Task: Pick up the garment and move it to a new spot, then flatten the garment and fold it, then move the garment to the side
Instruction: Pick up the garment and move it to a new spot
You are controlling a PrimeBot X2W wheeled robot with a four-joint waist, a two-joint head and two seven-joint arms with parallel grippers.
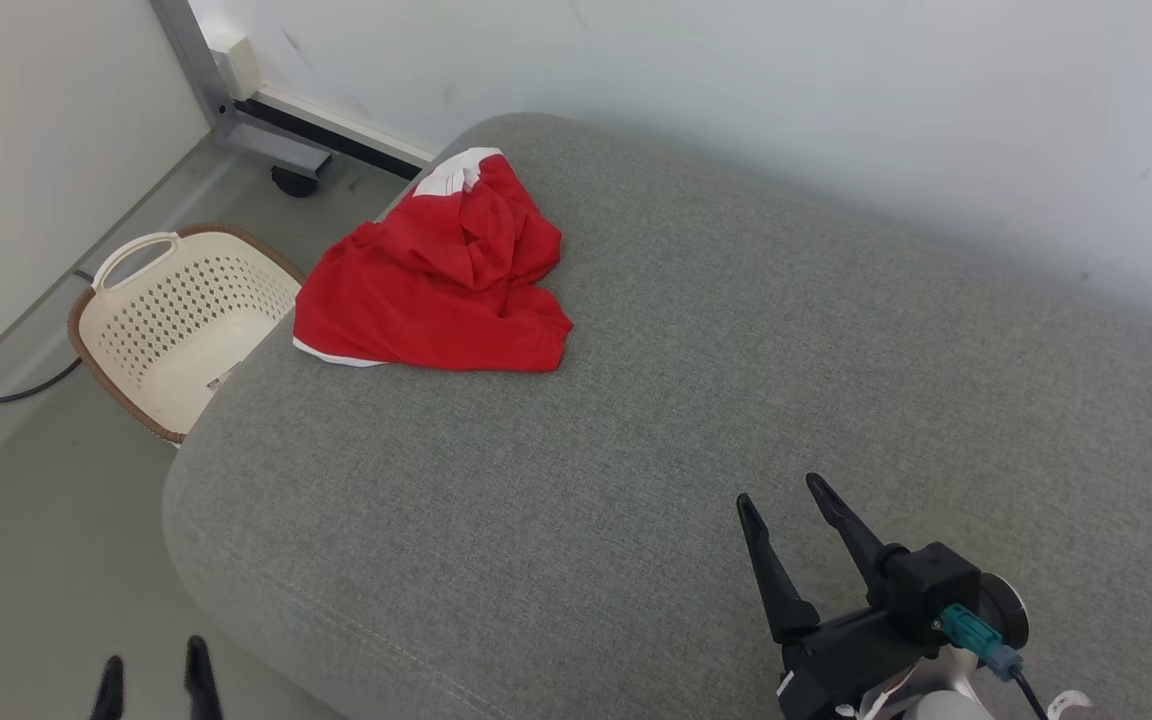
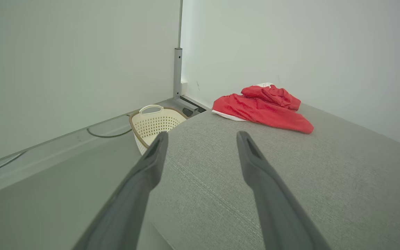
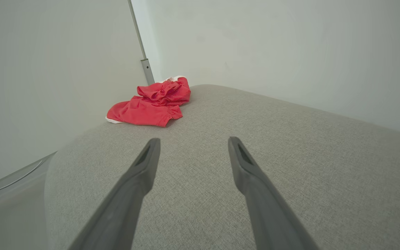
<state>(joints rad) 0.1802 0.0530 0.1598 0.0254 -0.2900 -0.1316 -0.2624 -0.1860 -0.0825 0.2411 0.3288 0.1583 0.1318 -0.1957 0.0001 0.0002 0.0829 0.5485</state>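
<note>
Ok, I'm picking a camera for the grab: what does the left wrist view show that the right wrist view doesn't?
Left wrist view's extras: the cream basket on the floor beside the cushion's end, and the open left gripper. Right wrist view's extras: the open right gripper, over the cushion. Shared: the crumpled red garment lying untouched on the grey cushion, and the grey post in the corner behind it.

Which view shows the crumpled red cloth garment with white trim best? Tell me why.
The head view: it looks down on the red garment, showing its whole outline and folds on the grey fabric cushion. Both wrist views see it from low down, foreshortened and smaller in the picture.
</note>
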